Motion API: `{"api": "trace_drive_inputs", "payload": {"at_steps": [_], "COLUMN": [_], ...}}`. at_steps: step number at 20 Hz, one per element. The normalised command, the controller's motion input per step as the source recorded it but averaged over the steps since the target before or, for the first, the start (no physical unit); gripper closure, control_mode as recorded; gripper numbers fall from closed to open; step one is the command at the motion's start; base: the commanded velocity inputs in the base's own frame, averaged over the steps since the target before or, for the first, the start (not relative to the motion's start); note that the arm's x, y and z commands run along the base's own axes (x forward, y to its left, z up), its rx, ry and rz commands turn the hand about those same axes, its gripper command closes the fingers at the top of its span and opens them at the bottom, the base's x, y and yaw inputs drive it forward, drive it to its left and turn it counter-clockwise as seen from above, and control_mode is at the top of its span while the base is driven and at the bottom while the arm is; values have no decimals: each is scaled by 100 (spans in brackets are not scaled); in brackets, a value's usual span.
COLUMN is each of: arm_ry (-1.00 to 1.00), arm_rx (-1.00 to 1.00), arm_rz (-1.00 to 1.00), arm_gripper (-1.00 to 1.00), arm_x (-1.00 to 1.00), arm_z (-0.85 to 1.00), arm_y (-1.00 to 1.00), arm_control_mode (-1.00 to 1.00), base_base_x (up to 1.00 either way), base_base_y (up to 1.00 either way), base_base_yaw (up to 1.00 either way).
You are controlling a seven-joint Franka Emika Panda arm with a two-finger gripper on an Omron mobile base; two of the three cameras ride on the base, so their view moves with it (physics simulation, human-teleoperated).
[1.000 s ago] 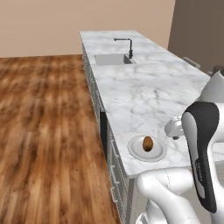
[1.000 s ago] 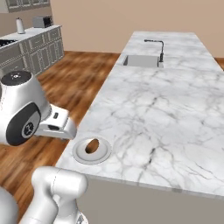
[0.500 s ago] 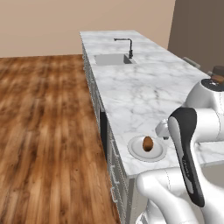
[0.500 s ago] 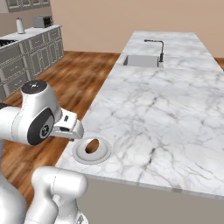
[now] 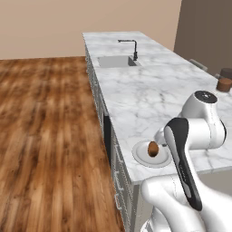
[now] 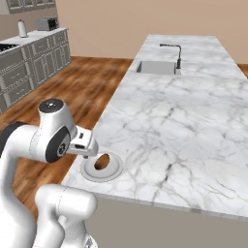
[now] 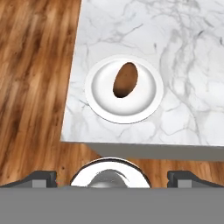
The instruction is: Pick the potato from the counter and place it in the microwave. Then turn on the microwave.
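Note:
The potato [image 5: 153,148] [image 6: 101,162] [image 7: 125,79] is a small brown lump lying on a white plate [image 5: 140,156] [image 6: 89,172] [image 7: 98,100]. The plate sits at the near corner of the white marble counter [image 5: 145,99] [image 6: 169,121] [image 7: 183,43]. My gripper [image 7: 116,177] [image 6: 89,150] hovers above the counter's near edge, just short of the plate. Its jaws stand wide open with nothing between them, and the fingertips [image 7: 43,177] are apart from the potato. The microwave is on the far counter with the grey cabinets.
A sink [image 5: 117,61] [image 6: 155,67] with a black faucet [image 5: 133,47] is set in the far end of the counter. A brown jar [image 5: 224,84] stands at its right edge. Wooden floor [image 5: 45,136] lies to the left, with grey cabinets [image 6: 29,63] beyond.
The arm has folded down and the hand has swung in close over the plate. The potato and plate have not moved. The jaws stayed open.

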Motion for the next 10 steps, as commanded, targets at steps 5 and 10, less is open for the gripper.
{"api": "trace_drive_inputs", "payload": {"at_steps": [5, 10], "arm_ry": [0, 0], "arm_rx": [0, 0], "arm_rz": [-1, -2], "arm_gripper": [-100, -100], "arm_x": [36, 29], "arm_z": [-21, -20], "arm_y": [0, 0], "arm_control_mode": [-100, -100], "base_base_x": [0, 0], "base_base_y": [0, 0], "base_base_yaw": [0, 0]}}
